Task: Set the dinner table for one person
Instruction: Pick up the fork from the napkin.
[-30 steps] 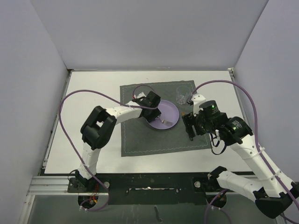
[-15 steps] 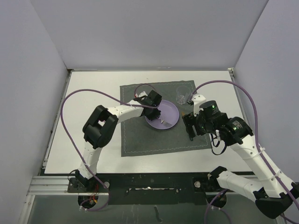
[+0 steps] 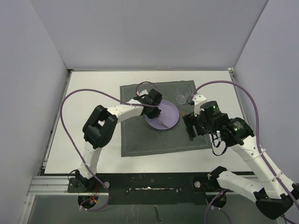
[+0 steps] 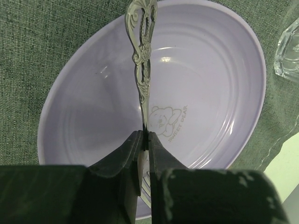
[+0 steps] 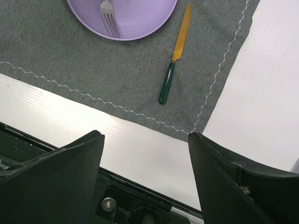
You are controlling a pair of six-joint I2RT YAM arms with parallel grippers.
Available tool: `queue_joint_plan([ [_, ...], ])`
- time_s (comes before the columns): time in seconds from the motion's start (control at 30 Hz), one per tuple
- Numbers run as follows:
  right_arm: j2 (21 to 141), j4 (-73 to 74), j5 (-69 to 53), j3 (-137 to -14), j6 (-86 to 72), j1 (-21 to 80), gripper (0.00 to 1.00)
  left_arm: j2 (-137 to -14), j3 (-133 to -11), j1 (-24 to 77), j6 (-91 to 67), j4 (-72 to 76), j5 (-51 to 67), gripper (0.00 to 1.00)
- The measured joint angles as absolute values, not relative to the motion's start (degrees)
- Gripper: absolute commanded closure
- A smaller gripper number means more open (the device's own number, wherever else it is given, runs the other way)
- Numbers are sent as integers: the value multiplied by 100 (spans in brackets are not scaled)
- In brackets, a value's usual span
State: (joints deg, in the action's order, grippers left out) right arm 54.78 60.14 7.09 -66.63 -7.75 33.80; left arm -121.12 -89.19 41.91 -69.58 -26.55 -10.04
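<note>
The white dinner table (image 3: 93,98) carries a dark grey placemat (image 3: 140,137). A purple plate (image 3: 169,110) sits on the mat and fills the left wrist view (image 4: 210,74). My left gripper (image 3: 155,112) (image 4: 145,135) is shut on a silver fork (image 4: 142,56), held over the plate with the ornate handle pointing away. The fork's tines (image 5: 108,18) show inside the plate (image 5: 140,18) in the right wrist view. A knife (image 5: 175,56) with a gold blade and green handle lies on the mat right of the plate. My right gripper (image 3: 190,127) (image 5: 145,154) is open and empty above the mat's front right corner.
A clear glass (image 3: 181,98) (image 4: 289,51) stands at the mat's far right, beside the plate. The metal rail front edge (image 3: 149,179) runs along the bottom. White walls close in the left, back and right sides.
My left gripper has shifted slightly toward the far side with the fork, and the fork has moved a little within the plate. The right arm has stayed still.
</note>
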Motion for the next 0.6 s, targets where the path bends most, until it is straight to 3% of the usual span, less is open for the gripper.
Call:
queue_joint_plan([
  [0.6,5474,6036,709,-6663,-797,3380,26,-12097,-9810,4141,-5356,-3253,-668,97],
])
